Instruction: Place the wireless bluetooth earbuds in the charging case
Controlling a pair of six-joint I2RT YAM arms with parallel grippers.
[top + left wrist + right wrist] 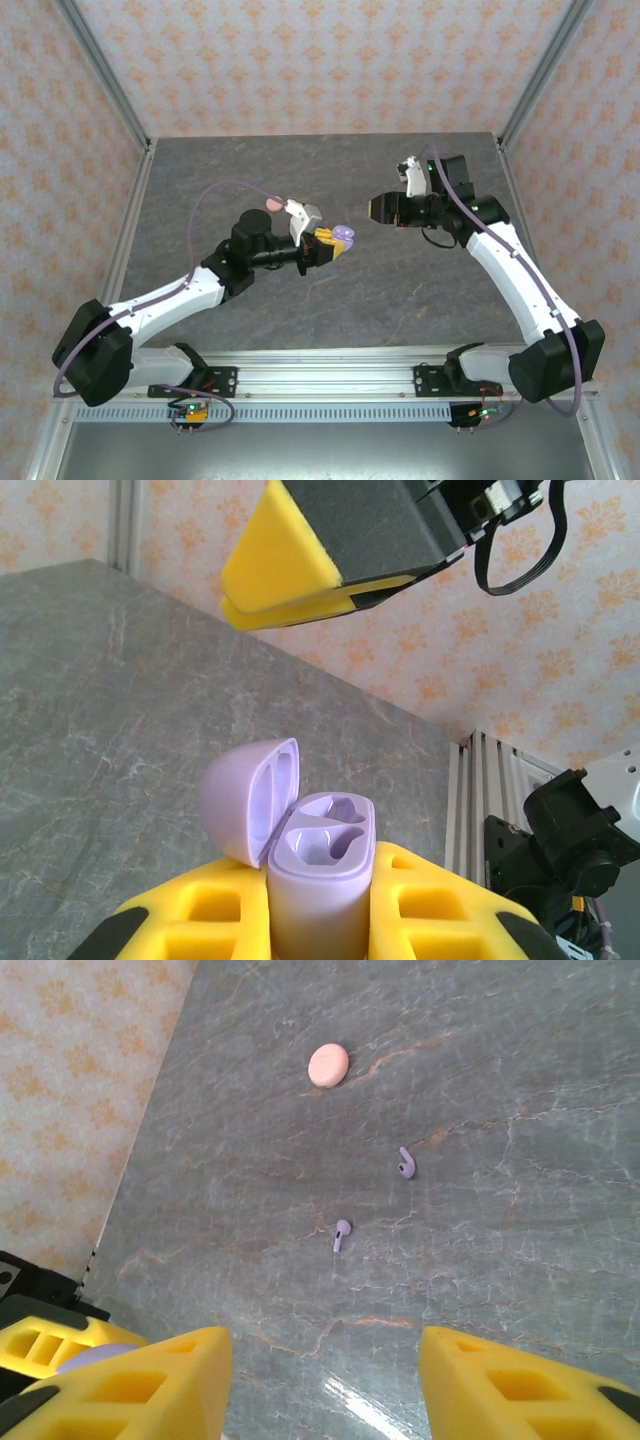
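My left gripper [325,248] is shut on the lilac charging case [318,880], gripping its body between yellow fingers [205,905]. The case stands upright with its lid [248,798] hinged open to the left, and both sockets are bare. Two lilac earbuds [406,1163] [341,1234] lie apart on the grey table, ahead of my right gripper [325,1390]. That gripper hangs above the table, open, with nothing between its fingers [170,1385]. It faces the left gripper across a small gap [380,208]. The salmon-pink earbuds are out of view.
A closed salmon-pink round case [328,1064] lies on the table beyond the earbuds, just behind the left wrist in the top view [271,204]. Metal frame posts and patterned walls bound the grey marbled table [300,170].
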